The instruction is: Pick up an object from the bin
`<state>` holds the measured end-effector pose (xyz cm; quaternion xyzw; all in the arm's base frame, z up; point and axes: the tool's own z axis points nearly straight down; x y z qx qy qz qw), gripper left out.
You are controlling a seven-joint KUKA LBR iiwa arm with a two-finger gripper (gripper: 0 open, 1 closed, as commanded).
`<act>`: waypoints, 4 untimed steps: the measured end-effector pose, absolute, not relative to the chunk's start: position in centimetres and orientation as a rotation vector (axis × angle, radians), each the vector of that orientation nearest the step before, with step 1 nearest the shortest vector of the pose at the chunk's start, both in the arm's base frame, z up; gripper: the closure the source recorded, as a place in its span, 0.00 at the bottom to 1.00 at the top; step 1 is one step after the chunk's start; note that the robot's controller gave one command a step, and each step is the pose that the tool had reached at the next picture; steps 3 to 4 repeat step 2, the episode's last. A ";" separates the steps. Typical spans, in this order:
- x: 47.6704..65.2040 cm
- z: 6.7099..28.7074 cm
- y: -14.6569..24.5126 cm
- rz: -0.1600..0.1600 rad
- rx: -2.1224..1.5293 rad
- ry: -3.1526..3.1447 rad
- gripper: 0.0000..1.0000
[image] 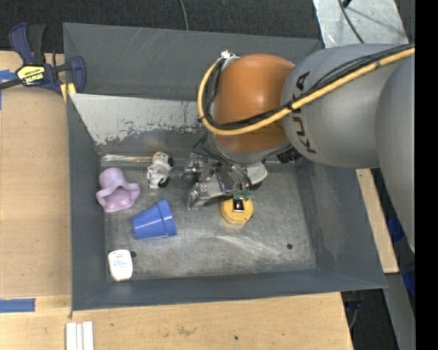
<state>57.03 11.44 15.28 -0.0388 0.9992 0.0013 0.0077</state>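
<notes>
My gripper (212,181) hangs low in the middle of the bin, its metal body showing just below the arm's wrist. A round yellow thing with a black top (236,211) lies right at its lower right edge, touching or nearly touching it. A small white and grey figure (159,169) rests just to the gripper's left. A blue cup (154,221) lies on its side to the lower left.
A lilac, lumpy toy (116,190) sits at the bin's left. A small white case (120,264) lies in the front left corner. A clear tube (128,159) lies along the back wall. The arm's wrist hides the back middle of the bin.
</notes>
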 end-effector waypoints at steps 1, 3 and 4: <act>57.3 15.5 12.4 -0.003 -0.089 3.155 1.00; 57.9 22.1 12.2 0.001 0.032 3.143 1.00; 57.9 22.1 12.2 0.001 0.032 3.143 1.00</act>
